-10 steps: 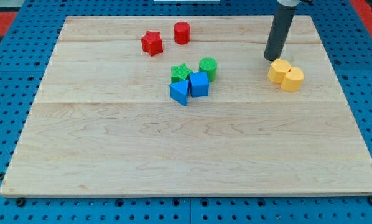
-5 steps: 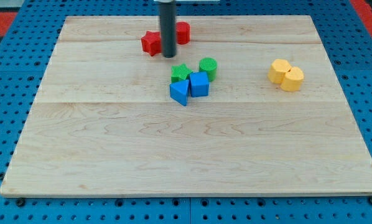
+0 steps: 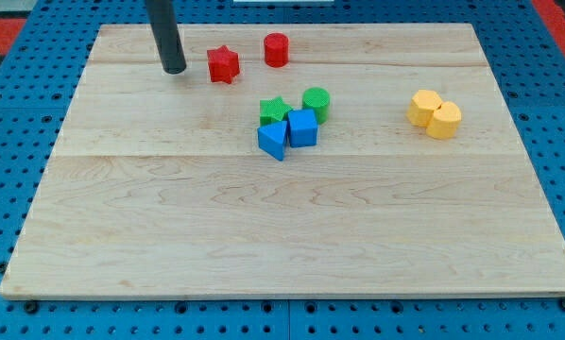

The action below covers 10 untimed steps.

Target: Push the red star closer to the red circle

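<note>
The red star (image 3: 223, 64) is lying near the view's top of the wooden desk (image 3: 292, 236), left of centre. The red circle (image 3: 276, 48) is standing to its right and slightly higher in the view, near but apart from it. My tip (image 3: 174, 69) is resting on the desk just to the view's left of the red star, close beside it with a narrow gap showing. The end effector is only this straight dark rod, so it is neither spreading nor pinching anything. Below the red pair, a green star (image 3: 274, 110), a green circle (image 3: 316, 101), a blue cube (image 3: 302, 127) and a blue triangle (image 3: 273, 140) are sitting clustered together. Well apart at the view's right, two yellow blocks (image 3: 434, 114) are touching each other.
</note>
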### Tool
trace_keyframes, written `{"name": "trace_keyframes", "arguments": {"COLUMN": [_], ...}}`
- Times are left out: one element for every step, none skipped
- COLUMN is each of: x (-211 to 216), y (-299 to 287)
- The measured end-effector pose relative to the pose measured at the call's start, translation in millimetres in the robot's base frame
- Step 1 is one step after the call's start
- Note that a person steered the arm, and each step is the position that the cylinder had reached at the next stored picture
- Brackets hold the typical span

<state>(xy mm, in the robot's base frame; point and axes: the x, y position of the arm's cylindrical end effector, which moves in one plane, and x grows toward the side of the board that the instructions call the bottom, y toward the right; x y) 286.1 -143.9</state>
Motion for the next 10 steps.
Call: {"name": "trace_keyframes", "arguments": {"x": [-3.1,-3.5,-3.5,-3.5,-3.5,-3.3,10.5,25.8,29.3,29.3], "y": [18.8,27.1,28.1,30.6,45.2,60.1,62.6,62.6,77.5,103.3]}}
